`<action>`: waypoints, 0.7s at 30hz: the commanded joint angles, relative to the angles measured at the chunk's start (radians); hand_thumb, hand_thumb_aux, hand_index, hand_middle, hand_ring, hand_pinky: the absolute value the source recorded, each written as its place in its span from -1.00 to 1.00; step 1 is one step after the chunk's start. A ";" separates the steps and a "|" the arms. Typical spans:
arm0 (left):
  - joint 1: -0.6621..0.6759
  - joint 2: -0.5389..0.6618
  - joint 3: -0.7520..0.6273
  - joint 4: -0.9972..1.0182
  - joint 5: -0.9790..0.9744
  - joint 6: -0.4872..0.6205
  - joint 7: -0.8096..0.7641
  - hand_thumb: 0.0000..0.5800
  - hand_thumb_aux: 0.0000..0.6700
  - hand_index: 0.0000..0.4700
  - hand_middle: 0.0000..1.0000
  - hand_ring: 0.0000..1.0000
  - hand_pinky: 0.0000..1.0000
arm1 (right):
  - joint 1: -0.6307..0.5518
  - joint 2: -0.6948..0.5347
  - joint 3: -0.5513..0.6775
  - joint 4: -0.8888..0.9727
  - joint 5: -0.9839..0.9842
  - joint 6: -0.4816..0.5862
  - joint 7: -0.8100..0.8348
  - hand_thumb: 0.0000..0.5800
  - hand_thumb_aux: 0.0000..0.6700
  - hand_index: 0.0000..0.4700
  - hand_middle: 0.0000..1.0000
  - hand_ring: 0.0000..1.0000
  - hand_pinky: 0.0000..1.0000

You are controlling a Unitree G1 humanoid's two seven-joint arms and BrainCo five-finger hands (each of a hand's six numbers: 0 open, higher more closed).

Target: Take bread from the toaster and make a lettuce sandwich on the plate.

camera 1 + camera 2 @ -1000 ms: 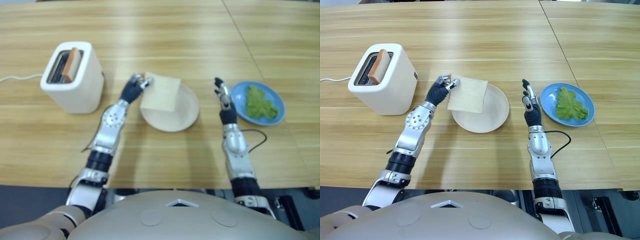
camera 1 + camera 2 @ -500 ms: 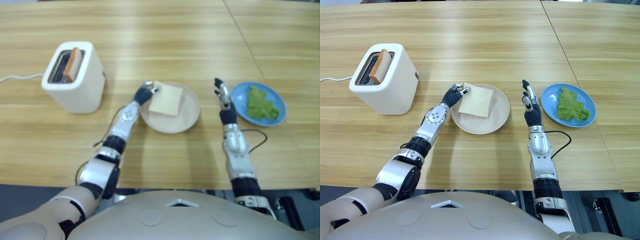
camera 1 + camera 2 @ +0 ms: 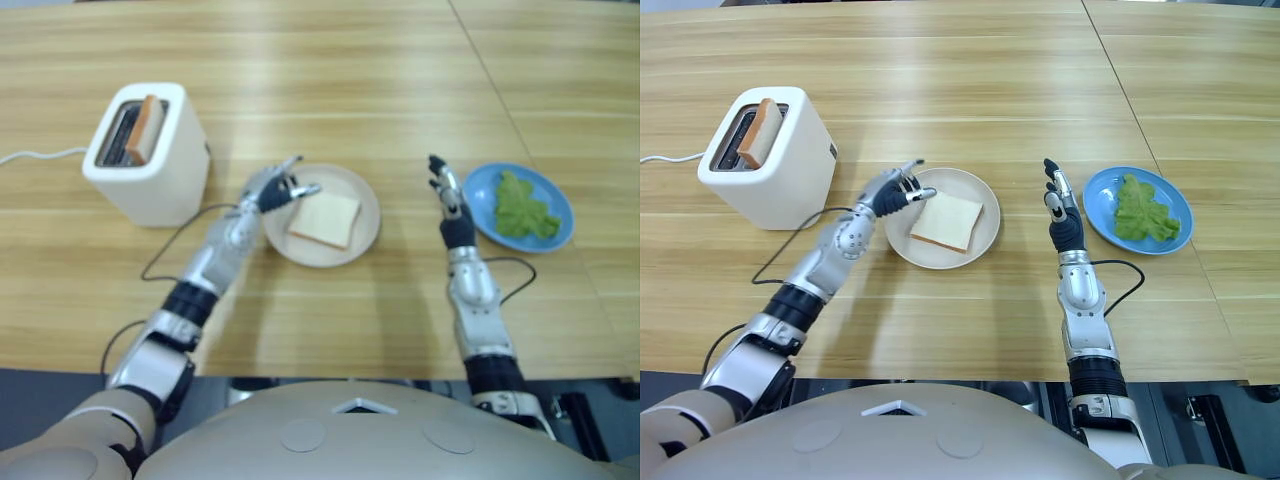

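Wooden table [image 3: 940,80]: bread slice [image 3: 947,221] flat on plate [image 3: 970,250], left hand [image 3: 895,190] splayed empty at its rim; right hand [image 3: 1058,205], fingers straight, empty, probably staged near lettuce [image 3: 1140,210] for pickup.

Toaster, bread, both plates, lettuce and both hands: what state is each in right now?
toaster: upright, cord attached
toaster slice: standing up out of a slot
tan plate: holds one slice
flat slice: lying flat on the tan plate
blue plate: holds the lettuce
lettuce: heaped, untouched
left hand: open, empty, at the tan plate's left edge
right hand: open, upright, empty, between the plates
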State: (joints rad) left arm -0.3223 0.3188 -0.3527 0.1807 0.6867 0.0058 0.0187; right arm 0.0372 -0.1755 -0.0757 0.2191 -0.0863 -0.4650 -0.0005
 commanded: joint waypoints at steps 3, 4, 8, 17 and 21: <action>0.041 0.066 0.073 -0.341 0.179 0.113 0.022 -1.00 -1.00 -1.00 -1.00 -1.00 -1.00 | 0.003 -0.012 -0.001 -0.020 -0.004 0.014 0.009 -1.00 -1.00 -1.00 -1.00 -1.00 -1.00; 0.049 0.068 0.091 -0.385 0.187 0.117 0.031 -1.00 -1.00 -1.00 -1.00 -1.00 -1.00 | 0.006 -0.022 -0.002 -0.033 -0.014 0.009 0.009 -1.00 -1.00 -1.00 -1.00 -1.00 -1.00; 0.099 0.018 0.149 -0.456 0.065 0.075 0.045 -1.00 -1.00 -1.00 -1.00 -1.00 -1.00 | 0.019 -0.173 -0.095 -0.128 -0.227 0.005 -0.104 -1.00 -1.00 -1.00 -1.00 -1.00 -1.00; 0.177 -0.130 0.277 -0.074 -0.352 -0.067 0.012 -1.00 -1.00 -1.00 -1.00 -1.00 -1.00 | -0.121 -0.833 0.017 0.274 -0.893 0.221 -0.359 -1.00 -1.00 -1.00 -1.00 -1.00 -1.00; 0.179 -0.117 0.271 -0.019 -0.345 -0.099 0.037 -1.00 -1.00 -1.00 -1.00 -1.00 -1.00 | -0.289 -0.885 0.173 0.577 -0.957 0.216 -0.411 -1.00 -1.00 -1.00 -1.00 -1.00 -1.00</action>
State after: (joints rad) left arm -0.1414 0.1923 -0.0848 0.1416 0.3465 -0.0798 0.0479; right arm -0.2304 -1.0696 0.0275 0.7069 -1.0051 -0.2406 -0.3919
